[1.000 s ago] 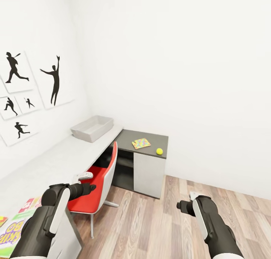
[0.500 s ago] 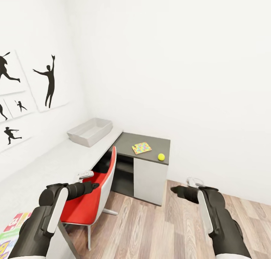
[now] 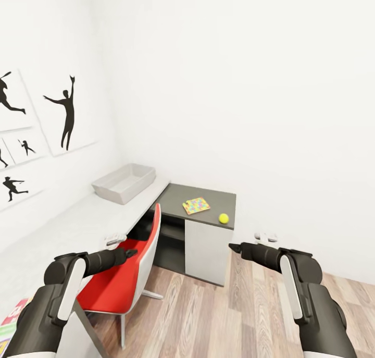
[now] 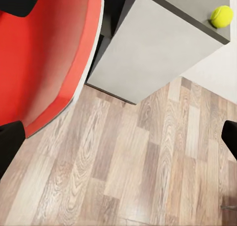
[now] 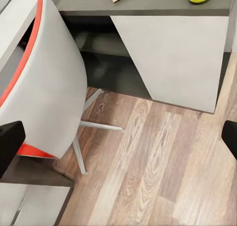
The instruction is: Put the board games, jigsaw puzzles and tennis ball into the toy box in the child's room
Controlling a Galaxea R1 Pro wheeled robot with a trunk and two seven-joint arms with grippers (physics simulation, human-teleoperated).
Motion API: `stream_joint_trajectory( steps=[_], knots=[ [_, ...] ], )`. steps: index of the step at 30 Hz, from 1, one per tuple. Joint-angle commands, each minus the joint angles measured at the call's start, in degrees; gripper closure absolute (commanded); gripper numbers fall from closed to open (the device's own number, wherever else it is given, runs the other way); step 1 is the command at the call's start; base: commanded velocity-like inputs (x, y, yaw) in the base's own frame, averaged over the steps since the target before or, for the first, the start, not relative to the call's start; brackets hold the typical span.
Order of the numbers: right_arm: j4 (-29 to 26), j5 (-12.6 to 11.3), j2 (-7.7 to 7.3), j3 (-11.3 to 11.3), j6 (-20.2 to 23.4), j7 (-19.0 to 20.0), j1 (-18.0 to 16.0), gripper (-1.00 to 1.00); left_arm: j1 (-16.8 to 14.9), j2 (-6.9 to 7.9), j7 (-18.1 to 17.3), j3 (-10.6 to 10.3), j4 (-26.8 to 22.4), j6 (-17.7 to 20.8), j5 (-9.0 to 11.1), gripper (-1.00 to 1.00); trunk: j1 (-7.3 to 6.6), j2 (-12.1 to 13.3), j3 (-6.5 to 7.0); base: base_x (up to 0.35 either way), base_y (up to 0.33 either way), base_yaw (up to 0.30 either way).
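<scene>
An L-shaped desk [image 3: 78,220] runs along the left wall and turns at the room's corner: a long pale matte top, then a dark grey slab [image 3: 219,197] over a light grey cabinet door [image 3: 205,248] with open dark shelves beside it. A shallow, pale grey rectangular toy box [image 3: 124,182] with sloping walls sits on the pale top near the corner, up against the wall. On the dark slab lies a flat square jigsaw puzzle [image 3: 196,205] in bright speckled colours, near the slab's middle; the round yellow-green tennis ball [image 3: 224,218] rests near its front right corner, apart from the puzzle. A chair [image 3: 127,274] with a glossy red seat, a white moulded shell and thin metal legs is tucked at the desk. At the desk's near left edge a sliver of a colourful printed board game [image 3: 9,316] shows.

The floor [image 3: 208,316] is wood-grain planks in mixed browns; the walls are plain white, with black silhouette posters [image 3: 65,113] on the left one.

The left gripper [image 3: 127,253] hangs over the chair and the right gripper [image 3: 235,247] over the floor, both dark and empty. In the wrist views their fingers [image 4: 10,142] sit at opposite edges, spread wide. The right wrist view adds the chair's white back [image 5: 54,97] and legs; the left wrist view shows the red seat [image 4: 44,53] and the ball [image 4: 221,16] at the slab's corner.
</scene>
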Motion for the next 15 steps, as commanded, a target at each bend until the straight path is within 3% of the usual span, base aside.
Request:
stream_joint_trajectory(
  steps=[1,10,15],
  knots=[
    [-0.1,-0.2,0.07,-0.1,0.3,0.1,-0.1,-1.00,-0.1,0.04,-0.4,0.1,0.0,0.3,-0.2,-1.00,0.05,-0.1,-0.13,0.175,0.038,0.000],
    [-0.1,0.1,-0.39,-0.4,0.2,0.3,-0.1,-1.00,-0.1,0.30,-0.5,0.3,0.1,0.1,-0.2,-1.00,0.05,-0.1,-0.13,0.255,0.065,0.000],
    [-0.1,0.1,-0.59,-0.5,0.2,0.3,-0.1,-1.00,-0.1,0.31,-0.5,0.8,0.1,0.0,-0.3,-1.00,0.05,-0.1,-0.13,0.300,-0.048,0.094]
  ],
)
